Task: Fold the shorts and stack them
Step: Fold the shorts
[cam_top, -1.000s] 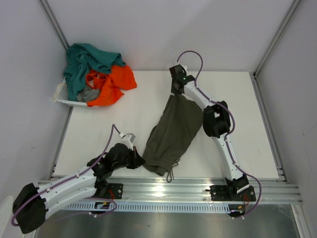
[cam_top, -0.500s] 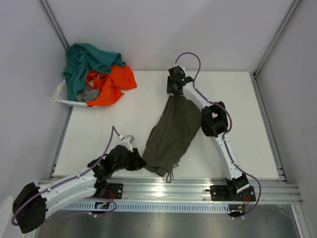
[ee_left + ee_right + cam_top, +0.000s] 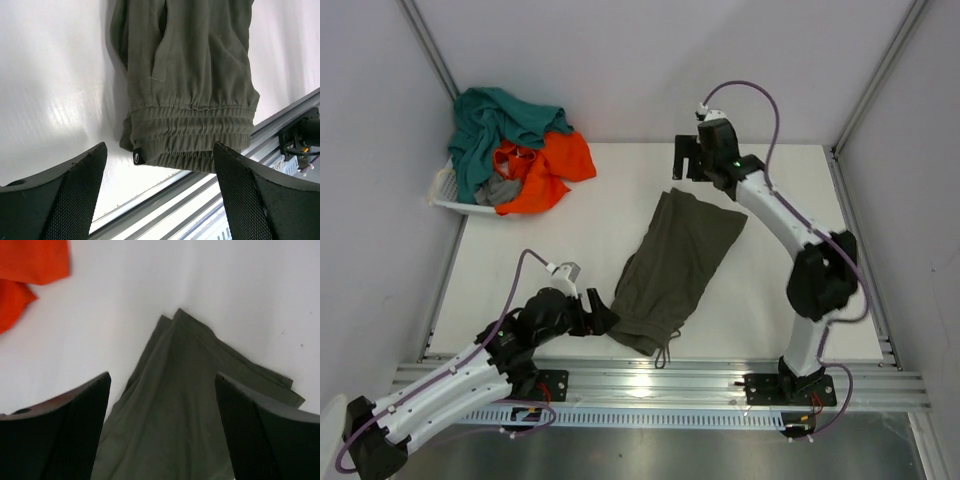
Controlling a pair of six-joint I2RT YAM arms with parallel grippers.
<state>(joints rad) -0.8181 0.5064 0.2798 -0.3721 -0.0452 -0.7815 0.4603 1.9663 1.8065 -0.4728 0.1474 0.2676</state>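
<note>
Dark olive-green cloth shorts (image 3: 672, 270) lie 1-to-7 o'clock; left claw (image 3: 605, 320) gapes right beside the waist end, right claw (image 3: 682, 165), spread wide too, hangs just past the other.

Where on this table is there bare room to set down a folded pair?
Bare table lies between the olive shorts and the white basket, and right of the shorts, though the right arm spans that patch. The far-left corner is crowded with the pile of teal and orange shorts.
</note>
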